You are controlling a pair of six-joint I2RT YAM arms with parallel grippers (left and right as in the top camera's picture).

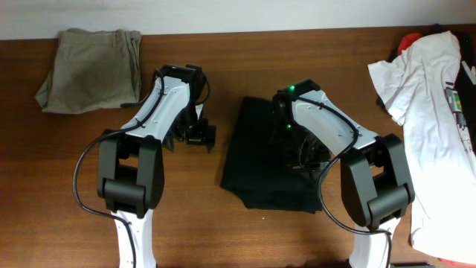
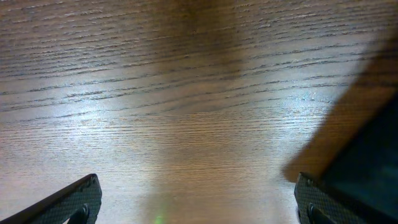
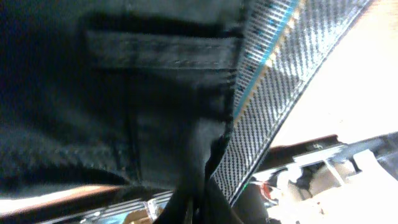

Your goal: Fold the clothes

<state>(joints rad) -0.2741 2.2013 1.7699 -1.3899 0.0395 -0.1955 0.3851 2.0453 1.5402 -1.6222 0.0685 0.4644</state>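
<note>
The black garment (image 1: pixel 256 156) lies folded on the wooden table (image 1: pixel 223 59), right of centre. My right gripper (image 1: pixel 303 158) is raised over its right part. In the right wrist view black fabric with seams (image 3: pixel 124 93) fills the frame, and a bunch of it is pinched between the jaws (image 3: pixel 205 190) beside one carbon finger. My left gripper (image 1: pixel 197 136) is open and empty over bare wood just left of the garment. In the left wrist view its fingers (image 2: pixel 199 205) are spread wide, with the garment's dark edge (image 2: pixel 373 162) at the right.
A folded beige-khaki garment (image 1: pixel 93 68) lies at the back left. A white T-shirt (image 1: pixel 431 112) is spread along the right edge, with something red (image 1: pixel 409 41) under its top corner. Both arm bases stand at the front edge.
</note>
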